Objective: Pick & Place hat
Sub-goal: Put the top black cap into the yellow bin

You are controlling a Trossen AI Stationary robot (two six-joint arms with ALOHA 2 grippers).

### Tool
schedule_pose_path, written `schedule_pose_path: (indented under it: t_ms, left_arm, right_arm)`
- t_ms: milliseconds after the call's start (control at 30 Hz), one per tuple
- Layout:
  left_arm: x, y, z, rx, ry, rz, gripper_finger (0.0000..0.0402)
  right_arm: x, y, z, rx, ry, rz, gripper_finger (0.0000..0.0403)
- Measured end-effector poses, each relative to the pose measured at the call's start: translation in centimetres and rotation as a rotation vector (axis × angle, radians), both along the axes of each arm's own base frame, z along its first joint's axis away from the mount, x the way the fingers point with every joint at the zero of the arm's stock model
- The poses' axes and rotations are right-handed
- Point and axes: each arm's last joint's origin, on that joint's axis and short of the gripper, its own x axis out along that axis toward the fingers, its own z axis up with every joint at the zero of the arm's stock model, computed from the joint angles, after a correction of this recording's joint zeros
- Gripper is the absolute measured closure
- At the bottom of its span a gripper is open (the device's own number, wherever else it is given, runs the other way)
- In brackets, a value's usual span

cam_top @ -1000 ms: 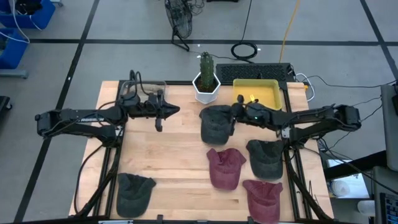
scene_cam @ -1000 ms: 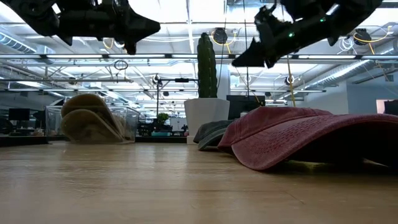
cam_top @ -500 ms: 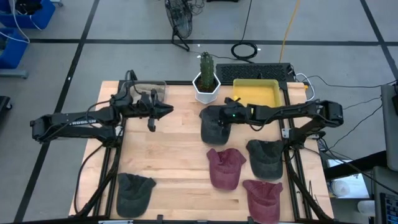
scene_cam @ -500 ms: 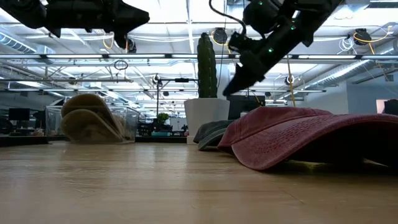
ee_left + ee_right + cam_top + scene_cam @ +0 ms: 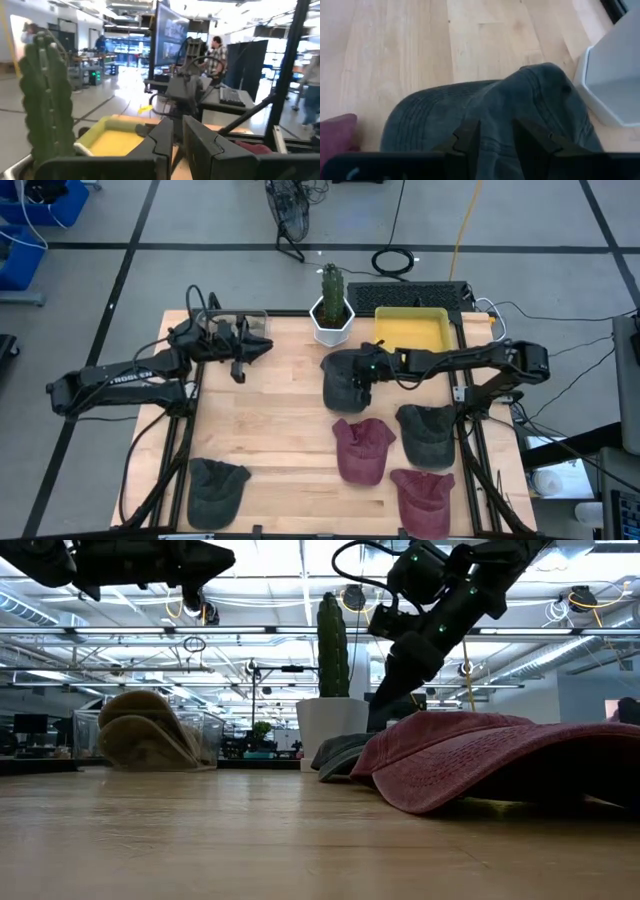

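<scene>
Right gripper is sitting right down over the dark grey hat at the back middle of the surface, just in front of the cactus pot, fingers parted a bit just above the crown, not clamped as far as I can see. So I'd guess it's about to pinch. Biggest risk imo: it only catches a thin ridge of soft fabric, and the hat slides out or dangles lopsided once lifted. It's also close to the pot, so a swing that way could bump it, and a droopy brim could drag across the maroon hat just in front. Left gripper hovers near the clear bin at the back left corner, fingers nearly together and nothing in them. On views: the right wrist cam is the only one showing the fingers parted above the crown; from above you just see the arm over the hat. The overhead is the only one showing the whole layout, with another grey hat, a second maroon one, a dark one at front left and the yellow tray. The low cam shows tan hats already in the bin, which the top view doesn't make clear.
</scene>
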Motion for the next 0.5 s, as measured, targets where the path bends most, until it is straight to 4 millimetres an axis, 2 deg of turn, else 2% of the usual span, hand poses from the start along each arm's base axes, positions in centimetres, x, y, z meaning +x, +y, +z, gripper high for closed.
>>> schedule_pose_path:
  t_ms: [133,367,500]
  left_arm:
    - [-0.2,0.5,1.2,0.001,-0.024,0.001,0.0355]
    - [0.5,0.4,2.1,0.008,0.093,-0.019,0.0355]
    - [0.6,0.3,3.0,0.115,0.069,-0.013,0.0355]
  right_arm:
    - [0.2,0.0,-0.1,-0.048,-0.01,0.042,0.0298]
    - [0.4,0.6,0.2,-0.07,-0.053,0.074,0.0293]
    - [0.4,0.7,0.1,-0.029,-0.054,0.042,0.03]
